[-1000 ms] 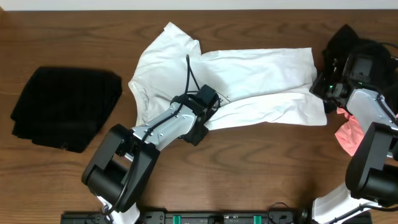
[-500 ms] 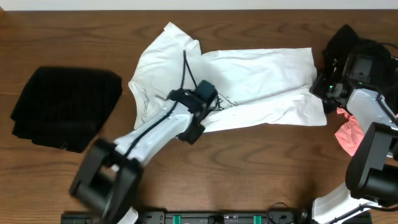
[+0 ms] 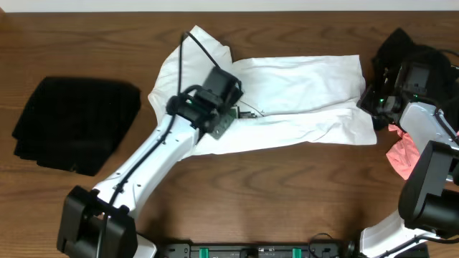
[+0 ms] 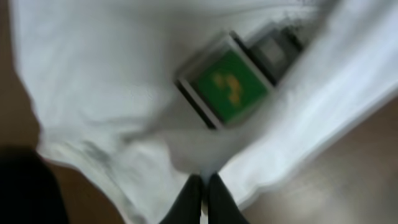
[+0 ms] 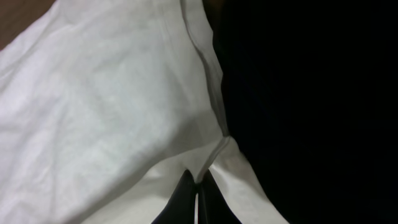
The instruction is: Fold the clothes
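The white T-shirt (image 3: 301, 86) lies spread across the middle of the table. My left gripper (image 3: 233, 113) is over its left part, shut on a pinch of the white fabric (image 4: 112, 81). In the left wrist view its fingertips (image 4: 202, 183) meet just below the green print (image 4: 231, 87). My right gripper (image 3: 367, 100) is at the shirt's right edge, shut on the hem (image 5: 208, 155). A black garment (image 5: 311, 93) lies right beside that hem.
A folded black garment (image 3: 75, 125) lies at the left of the table. Another black one (image 3: 398, 43) is bunched at the far right behind my right arm, with a pink one (image 3: 401, 154) below it. Bare wood (image 3: 287, 193) runs along the front.
My left arm has stretched away from the front edge, carrying the pinched shirt fabric toward the far side. The shirt's lower left part has lifted and shifted. The right arm has not moved.
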